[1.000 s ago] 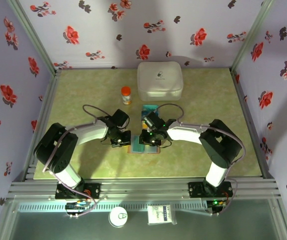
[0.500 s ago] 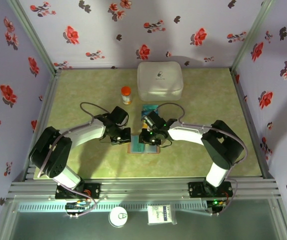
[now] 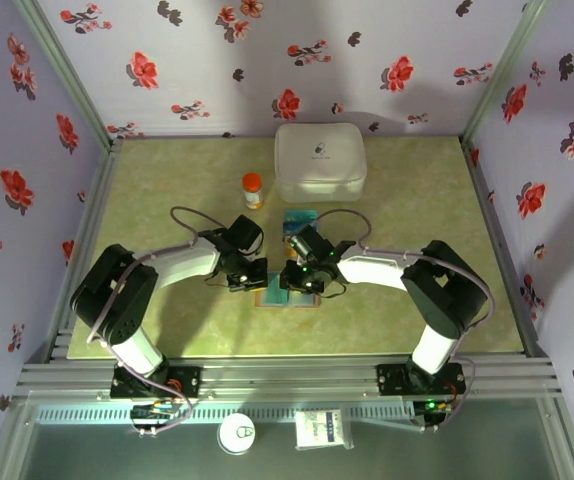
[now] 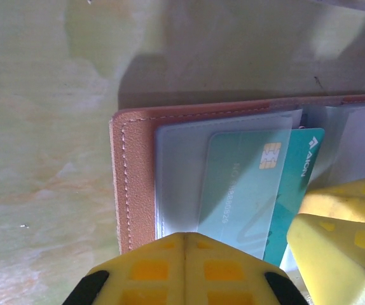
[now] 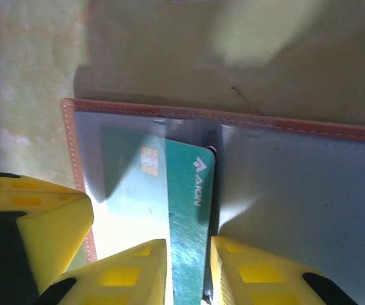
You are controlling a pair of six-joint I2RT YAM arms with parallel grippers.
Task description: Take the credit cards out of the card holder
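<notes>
The brown card holder (image 3: pixel 289 298) lies open between both arms. My left gripper (image 3: pixel 252 277) is shut, its tips (image 4: pixel 184 236) at the left part of the holder's left panel (image 4: pixel 131 184). A teal credit card (image 4: pixel 259 190) sticks partly out of that panel's clear pocket. My right gripper (image 3: pixel 289 280) stands over the holder's fold, jaws a little apart. The card's bare strip (image 5: pixel 192 190) lies flat in the gap of the right gripper (image 5: pixel 189 244), and one fingertip (image 5: pixel 246 267) rests on the right panel (image 5: pixel 297 190). A blue-and-yellow packet lies on the table behind the holder.
A large white rounded case (image 3: pixel 319 160) stands at the back centre, with a small orange-capped bottle (image 3: pixel 253 189) to its left. Flowered walls close in the table on three sides. The right gripper's yellow fingers (image 4: pixel 341 235) crowd right beside my left gripper.
The left gripper has shifted slightly right onto the holder's left edge. The right gripper has stayed over the card, its jaws barely wider.
</notes>
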